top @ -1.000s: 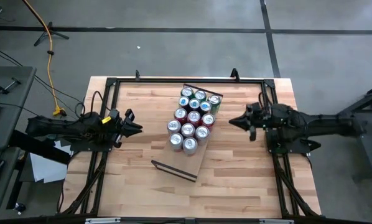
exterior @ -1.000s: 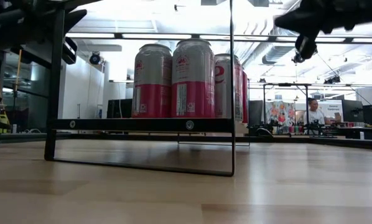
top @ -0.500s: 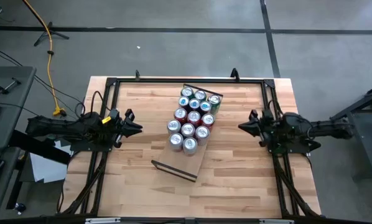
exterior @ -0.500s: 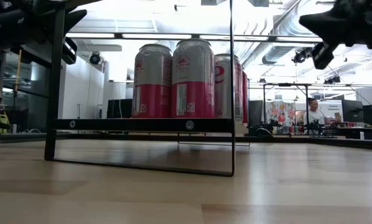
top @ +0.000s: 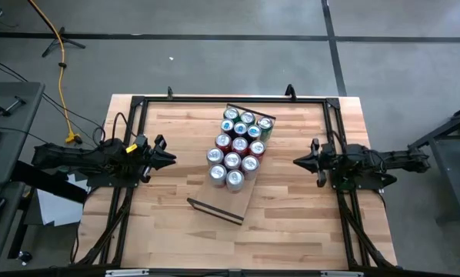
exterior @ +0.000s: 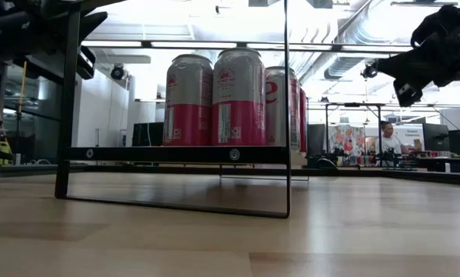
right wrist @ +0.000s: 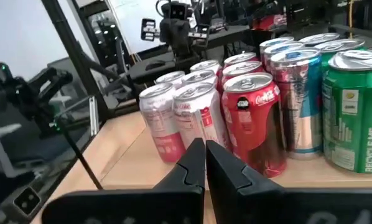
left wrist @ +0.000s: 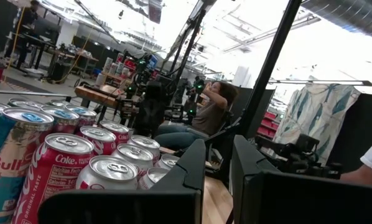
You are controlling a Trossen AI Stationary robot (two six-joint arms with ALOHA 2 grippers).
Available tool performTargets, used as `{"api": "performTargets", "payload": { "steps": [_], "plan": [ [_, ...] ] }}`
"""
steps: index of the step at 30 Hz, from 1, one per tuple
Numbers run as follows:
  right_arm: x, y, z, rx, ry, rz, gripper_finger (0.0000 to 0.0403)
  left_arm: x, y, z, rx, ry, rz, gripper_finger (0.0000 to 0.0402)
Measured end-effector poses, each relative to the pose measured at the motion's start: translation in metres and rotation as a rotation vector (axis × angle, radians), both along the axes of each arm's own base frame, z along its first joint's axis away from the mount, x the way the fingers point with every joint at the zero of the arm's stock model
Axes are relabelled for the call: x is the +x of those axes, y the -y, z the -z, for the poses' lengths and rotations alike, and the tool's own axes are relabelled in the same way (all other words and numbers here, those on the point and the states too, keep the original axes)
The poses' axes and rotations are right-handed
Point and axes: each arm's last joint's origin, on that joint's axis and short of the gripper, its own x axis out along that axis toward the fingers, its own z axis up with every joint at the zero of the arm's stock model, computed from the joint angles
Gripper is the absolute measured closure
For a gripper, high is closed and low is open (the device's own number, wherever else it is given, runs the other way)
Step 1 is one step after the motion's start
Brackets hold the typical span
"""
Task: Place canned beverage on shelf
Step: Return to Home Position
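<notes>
While both arms hang clear, cylindrical metal cans (top: 238, 146) stand clustered on the flat light-wood shelf (top: 244, 200).
Left gripper (top: 172, 159), left of shelf: fingers narrowly parted, empty. Right gripper (top: 296, 161), right of shelf: fingers pressed together, empty. Legible: "Coke" on red can (right wrist: 255, 121); "RECYCLE ME" on green can (right wrist: 354, 112).

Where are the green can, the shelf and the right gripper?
green can (right wrist: 360, 115): right wrist view, on its label side.
shelf (top: 231, 198): high view, on bare board beside the cans.
right gripper (top: 296, 161): high view, at its fingertips.

Glossy metal cans (top: 236, 146) stand on a smooth light-wood shelf (top: 233, 199) with dark metal rails (top: 215, 211).
</notes>
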Motion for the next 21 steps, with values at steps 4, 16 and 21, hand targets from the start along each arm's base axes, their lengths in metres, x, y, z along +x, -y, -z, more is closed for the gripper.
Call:
{"api": "performTargets", "payload": {
  "steps": [4, 16, 21],
  "plan": [
    [0.0003, 0.0000, 0.0023, -0.034, -0.028, -0.015, 0.0403, 0.0000, 0.0000, -0.0002, 0.000, 0.000, 0.000, 0.0398],
    [0.0011, -0.0001, 0.0033, 0.031, -0.040, -0.013, 0.0403, 0.0006, 0.0000, 0.0022, 0.001, -0.026, 0.000, 0.0398],
    [0.0011, -0.0001, 0.0032, 0.031, -0.040, -0.013, 0.0403, 0.0007, 0.0000, 0.0030, 0.001, -0.034, 0.000, 0.0398]
  ]
}}
